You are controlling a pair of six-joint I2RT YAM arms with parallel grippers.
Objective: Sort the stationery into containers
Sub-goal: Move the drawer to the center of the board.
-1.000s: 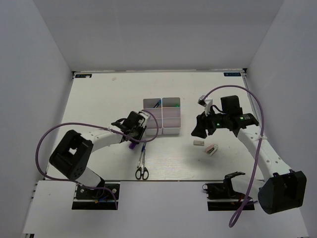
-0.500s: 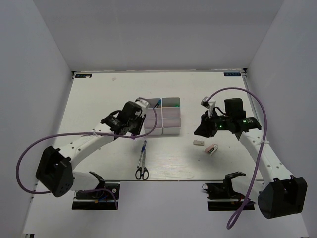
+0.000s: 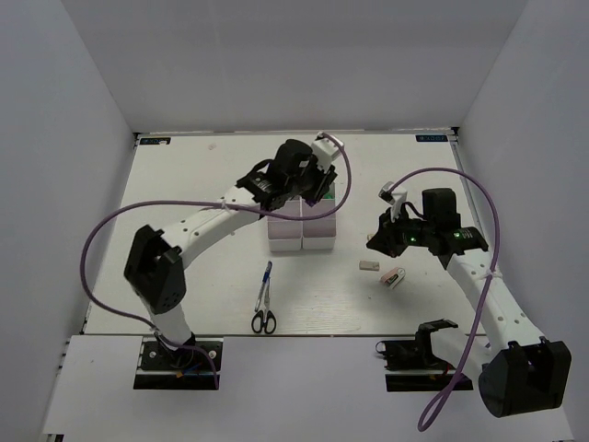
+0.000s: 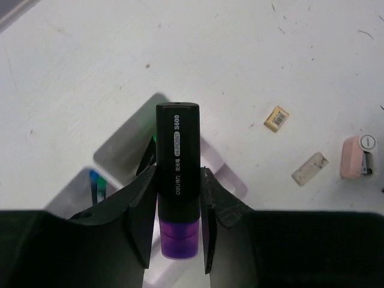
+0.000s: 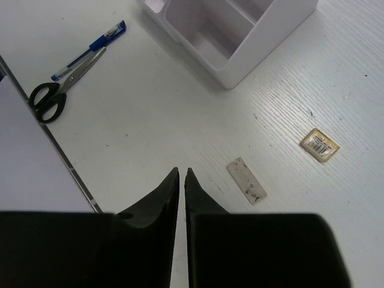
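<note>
Left end effector [image 4: 178,177] grips a purple highlighter [image 4: 177,138]; right end effector [image 5: 181,177] closed, empty.
Released off-centre, it could strike a wall of the bins [image 3: 304,244] beneath and roll out.

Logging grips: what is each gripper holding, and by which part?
Left gripper clamps the purple marker where its black section meets the purple end. Right gripper holds nothing.

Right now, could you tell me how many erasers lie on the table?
2: a flat white eraser and a small beige labelled eraser, both loose beside the bins; more may be hidden.
</note>
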